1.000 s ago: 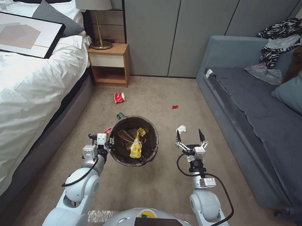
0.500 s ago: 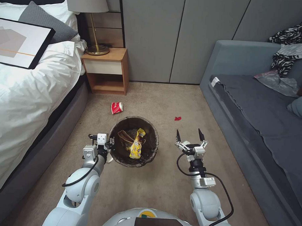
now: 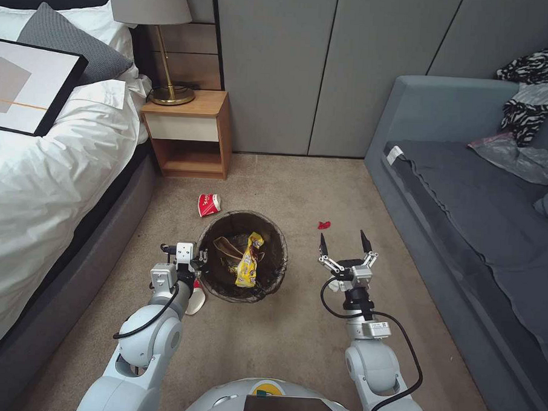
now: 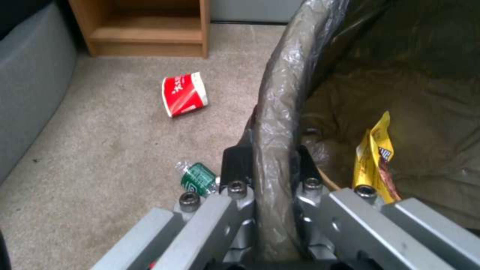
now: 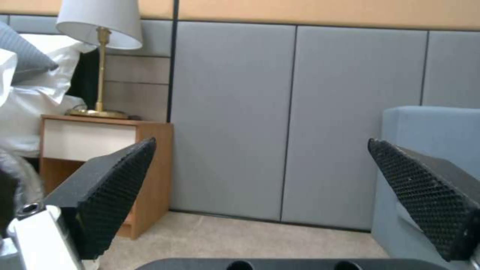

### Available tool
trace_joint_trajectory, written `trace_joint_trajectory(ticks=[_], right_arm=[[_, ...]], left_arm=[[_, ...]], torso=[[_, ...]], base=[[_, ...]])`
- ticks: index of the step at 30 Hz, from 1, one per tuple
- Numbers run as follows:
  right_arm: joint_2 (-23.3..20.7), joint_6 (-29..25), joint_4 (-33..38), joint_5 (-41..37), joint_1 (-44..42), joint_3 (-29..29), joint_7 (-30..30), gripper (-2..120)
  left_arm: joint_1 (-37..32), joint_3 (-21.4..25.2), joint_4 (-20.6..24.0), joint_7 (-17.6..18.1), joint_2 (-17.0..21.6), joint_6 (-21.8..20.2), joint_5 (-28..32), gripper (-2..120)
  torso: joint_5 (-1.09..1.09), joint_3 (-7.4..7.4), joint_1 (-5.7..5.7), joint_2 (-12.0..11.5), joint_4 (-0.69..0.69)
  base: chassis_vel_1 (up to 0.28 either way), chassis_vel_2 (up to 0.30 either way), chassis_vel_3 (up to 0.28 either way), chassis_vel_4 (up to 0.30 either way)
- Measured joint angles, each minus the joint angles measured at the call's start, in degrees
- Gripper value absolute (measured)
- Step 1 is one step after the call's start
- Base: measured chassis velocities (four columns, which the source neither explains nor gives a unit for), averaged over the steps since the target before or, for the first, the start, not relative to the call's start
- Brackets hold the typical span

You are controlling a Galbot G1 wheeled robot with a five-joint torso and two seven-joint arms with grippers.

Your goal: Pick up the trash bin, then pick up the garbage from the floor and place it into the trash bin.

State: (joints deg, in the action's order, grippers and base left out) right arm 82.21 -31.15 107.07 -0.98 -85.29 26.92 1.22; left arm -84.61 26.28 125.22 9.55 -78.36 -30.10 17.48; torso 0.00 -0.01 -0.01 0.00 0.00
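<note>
Nearest to me, my left gripper [image 3: 197,264] is clamped on the near-left rim of the trash bin [image 3: 269,277], one finger inside and one outside the bag-lined edge, as the left wrist view shows [image 4: 267,176]. The bin hangs off the carpet [image 3: 268,338], a yellow snack wrapper [image 3: 248,262] and a crumpled brown paper bag [image 3: 225,247] lying inside it. Just beside my left forearm a white-and-red cup [image 3: 195,300] lies on the floor. My right gripper [image 3: 343,243] hovers over the carpet to the bin's right, jaws spread wide with nothing between them; its black fingertips [image 5: 112,195] stand well apart. Through the left wrist view I see a green-labelled bottle [image 4: 197,179] on the floor beside the rim. Farther on, a red paper cup [image 3: 208,204] lies on its side just past the bin, and a small red scrap [image 3: 324,224] sits near the sofa [image 3: 467,226]. Beyond them stands the nightstand [image 3: 189,132].
</note>
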Motion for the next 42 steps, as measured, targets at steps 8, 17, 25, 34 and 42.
trace_joint_trajectory(ticks=[8,17,25,34,42], right_arm=[[-1.2,15.0,1.7,-1.0,2.1,-0.9,6.6,100],[-2.6,40.4,-1.7,-9.0,8.2,-2.9,12.8,100],[-2.7,46.2,-11.5,-10.6,13.9,-4.0,14.1,100],[-2.3,46.1,-23.2,-10.7,19.7,-4.5,14.0,100],[-1.9,44.4,-30.3,-10.6,22.7,-4.8,13.7,100]], left_arm=[[-0.1,0.1,0.0,0.0,0.0,0.0,0.0,3],[-0.2,0.3,0.0,0.0,-0.1,0.0,0.0,3],[-0.2,0.3,-0.1,-0.1,-0.2,0.0,-0.1,3],[-0.3,0.4,-0.2,-0.1,-0.1,0.0,-0.1,3],[-0.3,0.0,-0.4,-0.1,-0.3,0.0,-0.3,3]], torso=[[0.0,0.0,0.0,0.0,0.01],[0.0,0.01,0.0,0.0,0.01],[0.0,0.01,0.01,0.0,0.0],[0.0,0.01,0.01,0.0,0.01],[0.0,0.01,0.01,0.0,0.0]], base=[[0.0,0.0,0.0,0.0],[0.0,0.0,0.0,0.0],[0.0,0.0,0.0,0.0],[0.0,0.0,0.0,0.0],[0.0,0.0,0.0,0.0]])
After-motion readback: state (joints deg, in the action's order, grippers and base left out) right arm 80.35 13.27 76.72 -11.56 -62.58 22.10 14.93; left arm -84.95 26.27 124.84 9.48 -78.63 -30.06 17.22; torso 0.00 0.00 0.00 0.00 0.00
